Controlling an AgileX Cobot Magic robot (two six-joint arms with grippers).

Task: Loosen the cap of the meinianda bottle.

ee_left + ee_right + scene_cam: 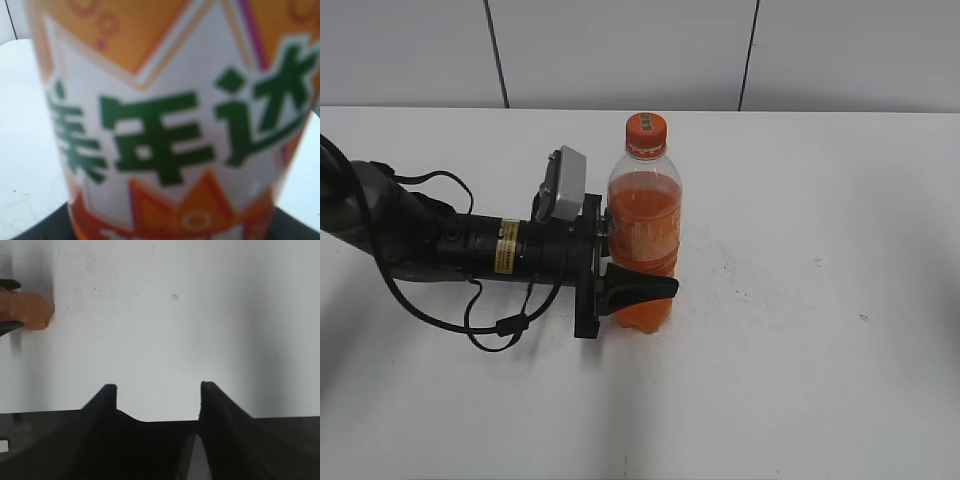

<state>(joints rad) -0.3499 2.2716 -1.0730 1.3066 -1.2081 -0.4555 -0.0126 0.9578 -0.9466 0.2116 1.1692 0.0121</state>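
Observation:
The meinianda bottle [645, 225] stands upright on the white table, full of orange drink. Its orange cap [646, 129] sits on top, untouched. My left gripper [638, 282] reaches in from the left and is shut on the bottle's lower body, one black finger across its front. The left wrist view is filled by the bottle's label [165, 125] with green characters. My right gripper [155, 387] is open and empty above bare table; it is out of the exterior view. The bottle's base [30, 311] shows at the left edge of the right wrist view.
The white table [800, 300] stretches to the right and front of the bottle. A tiled wall [620, 50] stands behind the table's far edge. The left arm's cables [490, 320] lie on the table at the left.

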